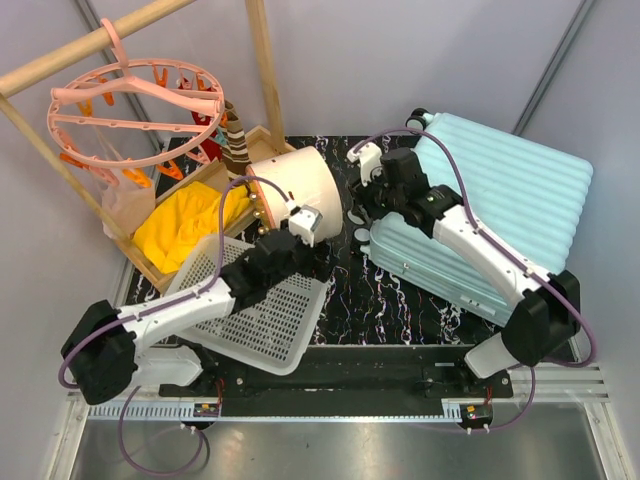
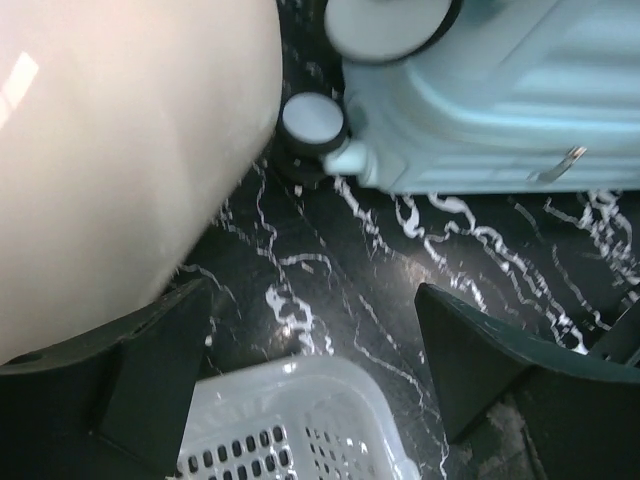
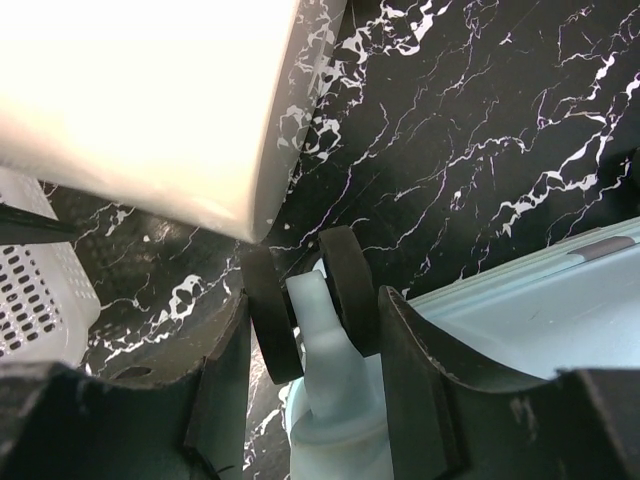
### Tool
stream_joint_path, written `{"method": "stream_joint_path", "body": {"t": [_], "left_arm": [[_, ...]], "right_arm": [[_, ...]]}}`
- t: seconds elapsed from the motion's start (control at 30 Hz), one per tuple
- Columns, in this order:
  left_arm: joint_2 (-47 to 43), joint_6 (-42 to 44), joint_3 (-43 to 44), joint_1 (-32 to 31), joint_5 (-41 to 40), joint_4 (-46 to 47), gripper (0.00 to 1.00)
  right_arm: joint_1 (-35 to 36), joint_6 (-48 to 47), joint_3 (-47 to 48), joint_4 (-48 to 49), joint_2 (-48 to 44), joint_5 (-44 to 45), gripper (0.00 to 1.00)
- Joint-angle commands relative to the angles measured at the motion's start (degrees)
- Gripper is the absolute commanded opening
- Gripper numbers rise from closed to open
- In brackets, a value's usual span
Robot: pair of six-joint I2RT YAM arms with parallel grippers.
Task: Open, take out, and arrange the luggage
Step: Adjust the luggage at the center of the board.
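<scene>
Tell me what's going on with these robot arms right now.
The right gripper straddles a black-rimmed wheel on the pale mint-blue ribbed hard-shell suitcase, which lies closed on the black marble table; a firm grip can't be confirmed. The left gripper hovers open over the table beside the white perforated plastic basket, holding nothing.

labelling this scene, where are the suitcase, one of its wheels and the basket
suitcase [image 1: 520, 190]: top view, on the ribbed shell
wheel [image 3: 348, 288]: right wrist view, on the right black disc of the twin wheel
basket [image 1: 280, 318]: top view, on bare perforated plastic
</scene>
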Motion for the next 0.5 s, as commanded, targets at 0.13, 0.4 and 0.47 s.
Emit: {"method": "stream_joint_path", "body": {"t": [0.13,0.4,0.47], "left_arm": [[2.59,-3.52,-5.46,-12.78,-11.87,20.37,0.86],[15.68,-7.03,0.68,-22.54,-17.5,29.94,0.86],[19.55,-9.74,1.83,-23.59,-18.12,31.45,0.86]], "right_arm": [[-0.81,15.59,-11.63,-6.47,-10.49,1.0,0.03],[-0.37,16.91,-11.56,-5.06,-13.56,2.05,0.09],[-0.46,17.87,-10.59,-4.97,-14.62,1.79,0.23]]}}
